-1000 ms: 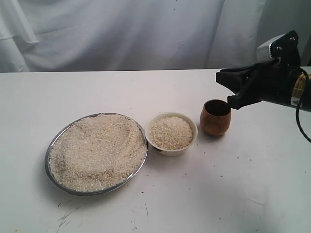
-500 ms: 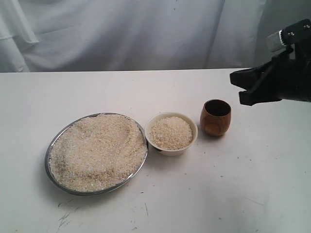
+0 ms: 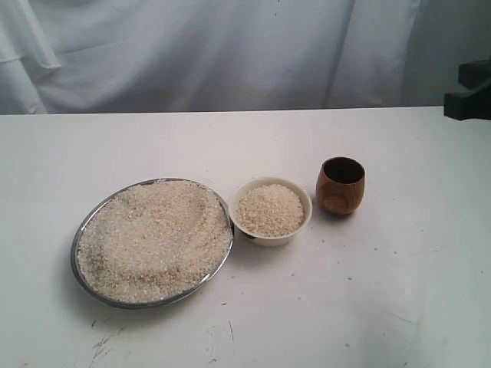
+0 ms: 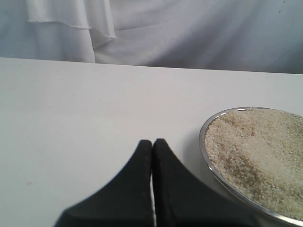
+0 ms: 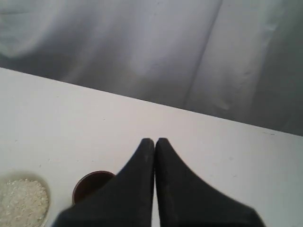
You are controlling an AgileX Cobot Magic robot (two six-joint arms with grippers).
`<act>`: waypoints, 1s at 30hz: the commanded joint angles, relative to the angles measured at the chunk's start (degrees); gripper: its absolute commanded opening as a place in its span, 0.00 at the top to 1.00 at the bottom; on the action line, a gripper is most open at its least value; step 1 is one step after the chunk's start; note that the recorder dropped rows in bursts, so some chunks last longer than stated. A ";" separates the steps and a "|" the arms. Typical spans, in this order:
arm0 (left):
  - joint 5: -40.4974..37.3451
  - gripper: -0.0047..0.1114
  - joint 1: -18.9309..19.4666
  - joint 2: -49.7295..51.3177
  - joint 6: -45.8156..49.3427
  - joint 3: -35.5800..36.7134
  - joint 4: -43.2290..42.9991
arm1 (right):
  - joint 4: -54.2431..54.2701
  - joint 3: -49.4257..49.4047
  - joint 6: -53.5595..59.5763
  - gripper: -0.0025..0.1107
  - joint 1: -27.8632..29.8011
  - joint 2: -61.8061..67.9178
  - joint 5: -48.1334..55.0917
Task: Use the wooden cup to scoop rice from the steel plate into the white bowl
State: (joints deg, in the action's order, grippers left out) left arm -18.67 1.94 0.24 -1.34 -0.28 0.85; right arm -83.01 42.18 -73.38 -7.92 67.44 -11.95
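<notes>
Right wrist view: your right gripper (image 5: 154, 140) is pinched closed on nothing, with the wooden cup (image 5: 93, 185) upright to the left of its fingers, clear of them. Glossy brown, dark inside, apparently empty. It looks light, rigid and slick, so pinch one wall at the rim. Your left gripper (image 4: 152, 141) is closed too, the steel plate (image 4: 202, 142) of rice (image 4: 255, 146) beside it.

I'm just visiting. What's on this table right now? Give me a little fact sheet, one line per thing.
Shiny round steel plate: on the white table, leftmost dish in the exterior view, heaped with pale rice grains
Small cream-white bowl: beside the plate, also holding rice
Glossy brown wooden cup: upright, right of the bowl, not held
Left gripper: shut, empty, near the plate's rim
Right gripper: shut, empty, apart from the cup
</notes>
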 commanded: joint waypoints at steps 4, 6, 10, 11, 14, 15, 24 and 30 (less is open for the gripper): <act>0.40 0.96 0.11 -0.24 -0.01 0.28 0.09 | -0.14 -0.34 -1.95 0.98 0.37 -3.14 5.19; 0.40 0.96 0.11 -0.24 -0.01 0.28 0.09 | -0.14 -0.34 -3.17 0.98 0.25 -4.17 5.69; 0.40 0.96 0.11 -0.24 -0.01 0.28 0.09 | -0.03 -0.34 -6.20 0.98 0.25 -5.99 5.69; 0.40 0.96 0.11 -0.24 -0.01 0.28 0.09 | -0.03 -0.34 -6.20 0.98 0.25 -6.25 5.69; 0.40 0.96 0.11 -0.24 -0.01 0.28 0.09 | -0.03 -0.34 -6.43 0.98 0.25 -6.26 6.18; 0.40 0.96 0.11 -0.24 -0.01 0.28 0.09 | -0.03 -0.34 -6.43 0.98 0.25 -6.26 6.41; 0.40 0.96 0.11 -0.24 -0.01 0.28 0.09 | -0.03 -7.49 -5.45 0.98 0.25 -16.26 10.81; 0.40 0.96 0.11 -0.24 -0.01 0.28 0.09 | -0.03 -17.50 -5.83 0.98 0.25 -25.81 14.50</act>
State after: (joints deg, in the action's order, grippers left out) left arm -18.67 1.94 0.24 -1.34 -0.28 0.85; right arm -83.01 28.32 -79.13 -7.92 44.92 0.90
